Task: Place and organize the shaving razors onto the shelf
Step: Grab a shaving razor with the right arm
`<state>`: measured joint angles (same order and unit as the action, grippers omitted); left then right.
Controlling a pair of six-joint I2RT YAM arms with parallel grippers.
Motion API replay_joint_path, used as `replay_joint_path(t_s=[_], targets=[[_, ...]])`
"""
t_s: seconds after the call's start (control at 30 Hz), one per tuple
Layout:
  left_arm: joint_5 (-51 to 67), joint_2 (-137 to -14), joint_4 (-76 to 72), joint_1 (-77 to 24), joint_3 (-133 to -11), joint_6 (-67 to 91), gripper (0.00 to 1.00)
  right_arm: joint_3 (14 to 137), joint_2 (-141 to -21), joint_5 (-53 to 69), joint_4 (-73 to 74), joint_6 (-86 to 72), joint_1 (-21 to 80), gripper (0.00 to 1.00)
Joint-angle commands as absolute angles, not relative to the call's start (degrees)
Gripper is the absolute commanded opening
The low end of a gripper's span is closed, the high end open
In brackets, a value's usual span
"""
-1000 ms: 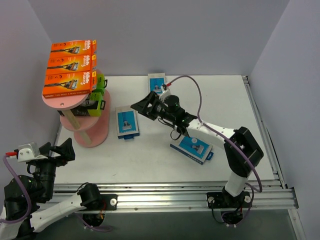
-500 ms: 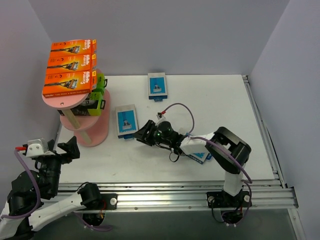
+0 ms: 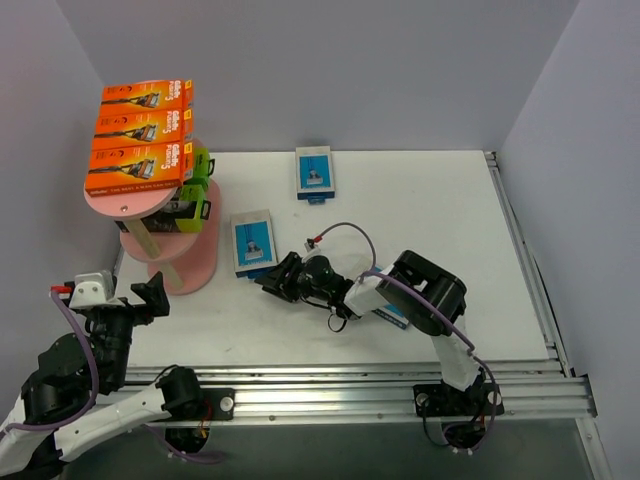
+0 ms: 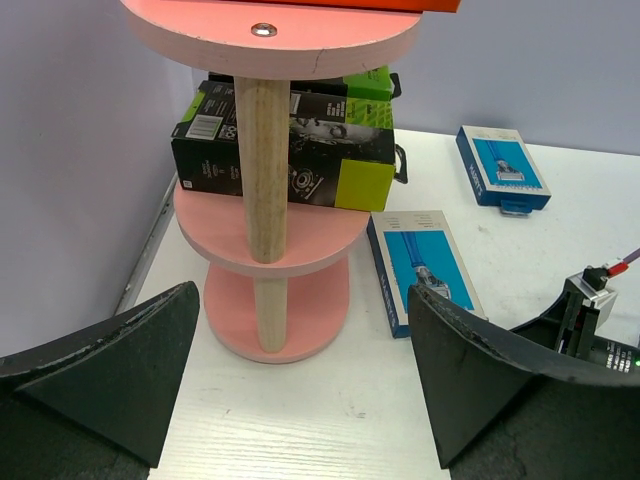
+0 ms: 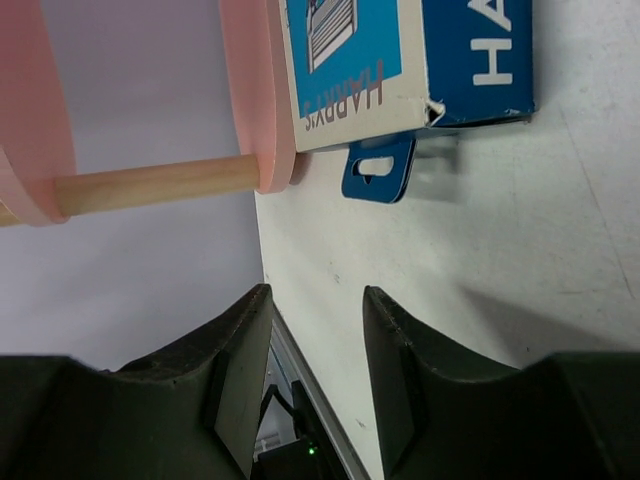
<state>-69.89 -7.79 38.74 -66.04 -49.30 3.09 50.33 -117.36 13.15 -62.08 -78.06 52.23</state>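
Lowered beside the flat blue cardboard pack [image 3: 253, 243], right gripper [image 5: 317, 292] stands narrowly apart; left gripper [image 4: 302, 295] gapes wide.

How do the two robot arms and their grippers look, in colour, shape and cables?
The left arm and the right arm both have rounded black joints joined by white links. A loose purple-grey cable runs along each. The left gripper and the right gripper have broad matte black fingers. A small white block with a red tip sits on the left wrist.
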Motion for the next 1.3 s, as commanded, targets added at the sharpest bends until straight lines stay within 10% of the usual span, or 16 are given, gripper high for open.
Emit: replay_joint_path(t_s=[0.0,1.27], targets=[[-69.3,-7.9,36.3,-67.1,-49.4,1.6,0.94,52.6,-119.1,11.2,-67.1,-80.1,52.6,0.37],[-68.9,-6.3,36.1,-69.4,-49.2,1.4,0.94,58.2,-128.2,8.2,-67.9,-83.4,50.0,0.27]])
